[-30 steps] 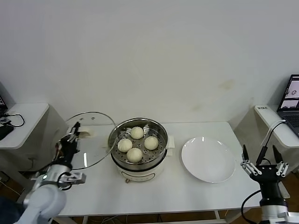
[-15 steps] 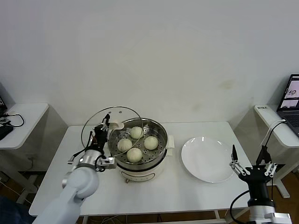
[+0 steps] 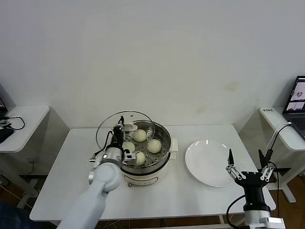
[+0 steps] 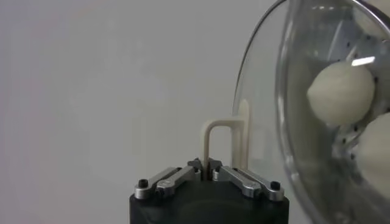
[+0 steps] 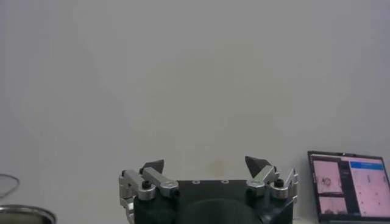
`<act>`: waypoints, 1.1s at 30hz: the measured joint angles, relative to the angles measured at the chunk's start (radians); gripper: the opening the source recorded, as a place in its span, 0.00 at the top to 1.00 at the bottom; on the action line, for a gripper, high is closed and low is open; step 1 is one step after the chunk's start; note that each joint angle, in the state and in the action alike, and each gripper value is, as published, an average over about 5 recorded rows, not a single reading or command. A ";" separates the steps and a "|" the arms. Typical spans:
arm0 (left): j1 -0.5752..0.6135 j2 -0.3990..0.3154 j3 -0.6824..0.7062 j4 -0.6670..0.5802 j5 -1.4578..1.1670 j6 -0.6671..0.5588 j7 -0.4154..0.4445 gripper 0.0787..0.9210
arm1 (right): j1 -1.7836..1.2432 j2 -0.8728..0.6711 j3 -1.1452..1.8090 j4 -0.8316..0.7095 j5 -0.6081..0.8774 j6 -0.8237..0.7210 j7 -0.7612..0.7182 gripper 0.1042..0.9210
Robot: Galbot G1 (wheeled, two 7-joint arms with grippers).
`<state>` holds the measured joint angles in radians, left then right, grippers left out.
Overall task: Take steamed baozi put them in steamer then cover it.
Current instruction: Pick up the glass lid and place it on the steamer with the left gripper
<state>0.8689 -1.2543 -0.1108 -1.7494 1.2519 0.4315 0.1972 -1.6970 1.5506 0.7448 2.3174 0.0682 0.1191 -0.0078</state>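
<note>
Several cream-white baozi (image 3: 139, 135) lie on the perforated tray inside the steel steamer (image 3: 166, 143) at the table's middle. My left gripper (image 3: 119, 130) is shut on the cream handle (image 4: 220, 137) of the glass cover (image 3: 107, 131). It holds the cover tilted on edge over the steamer's left rim. In the left wrist view my left gripper (image 4: 205, 165) pinches the handle, and the cover (image 4: 268, 122) stands between it and two baozi (image 4: 341, 92). My right gripper (image 3: 248, 164) is open and empty at the table's front right, next to the plate.
A flat white plate (image 3: 212, 162) lies right of the steamer. A laptop (image 3: 298, 102) stands on a side table at the far right and shows in the right wrist view (image 5: 347, 185). Another side table (image 3: 24, 124) stands at the left.
My left gripper has carried the cover rightward from the table's left side to over the steamer's left rim. My right gripper has shifted left, toward the plate.
</note>
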 measured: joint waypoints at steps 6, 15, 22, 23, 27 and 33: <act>-0.007 -0.073 0.008 0.036 0.054 0.004 0.018 0.94 | 0.002 0.007 -0.014 -0.002 -0.013 0.001 0.000 0.12; 0.001 -0.129 0.012 0.063 0.103 0.003 0.031 0.94 | 0.001 0.013 -0.030 -0.005 -0.025 0.003 0.000 0.12; 0.009 -0.152 0.020 0.058 0.113 0.002 0.040 0.94 | 0.000 0.015 -0.034 -0.006 -0.029 0.003 0.000 0.12; 0.010 -0.154 0.022 0.056 0.113 0.003 0.042 0.94 | 0.001 0.015 -0.035 -0.006 -0.031 0.002 0.000 0.12; 0.013 -0.162 0.025 0.049 0.117 0.003 0.052 0.94 | 0.001 0.016 -0.035 -0.008 -0.034 0.001 0.001 0.12; 0.016 -0.163 0.020 0.040 0.123 0.003 0.067 0.94 | 0.001 0.016 -0.034 -0.009 -0.035 0.001 0.002 0.12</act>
<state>0.8848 -1.4172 -0.0908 -1.7093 1.3748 0.4348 0.2645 -1.6960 1.5664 0.7110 2.3080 0.0333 0.1203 -0.0057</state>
